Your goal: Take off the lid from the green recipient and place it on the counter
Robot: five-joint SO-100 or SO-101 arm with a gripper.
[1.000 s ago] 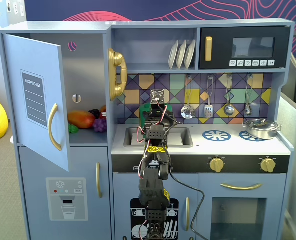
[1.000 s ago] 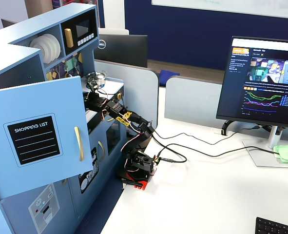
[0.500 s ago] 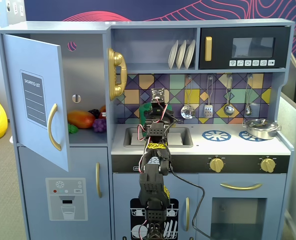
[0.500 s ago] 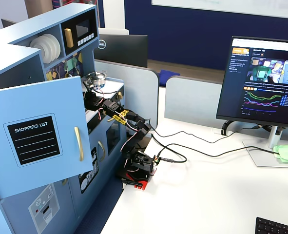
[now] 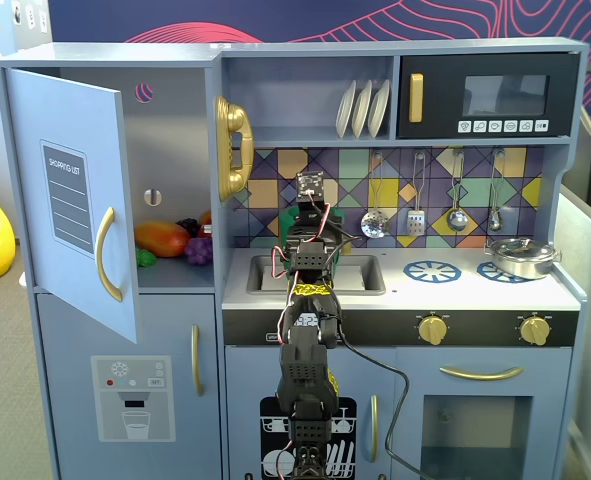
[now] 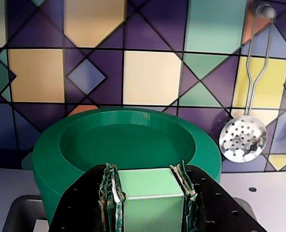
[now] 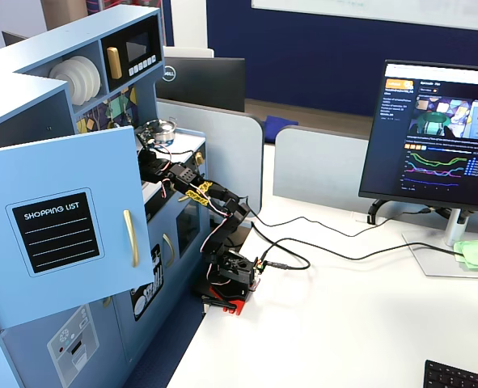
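In the wrist view my gripper (image 6: pixel 146 169) is shut on a bright-green square tab (image 6: pixel 150 193), which belongs to the lid; the lid's disc is in view just beyond the tab. Just behind it stands the dark-green recipient (image 6: pixel 51 150), upright against the tiled wall, its round top covered by the lid. The white counter (image 6: pixel 266 203) lies around it. In a fixed view the arm reaches over the sink and the gripper (image 5: pixel 313 215) hangs above the counter's (image 5: pixel 475 292) left part; the arm hides most of the recipient there. In the side fixed view the gripper (image 7: pixel 147 158) sits inside the kitchen recess.
The grey sink (image 5: pixel 363 273) lies under the arm. A small steel pot (image 5: pixel 523 257) stands on the right burner, and a blue burner ring (image 5: pixel 432 270) is printed beside it. A slotted spoon (image 6: pixel 242 137) and other utensils hang on the wall. The fridge door (image 5: pixel 75 200) stands open at left.
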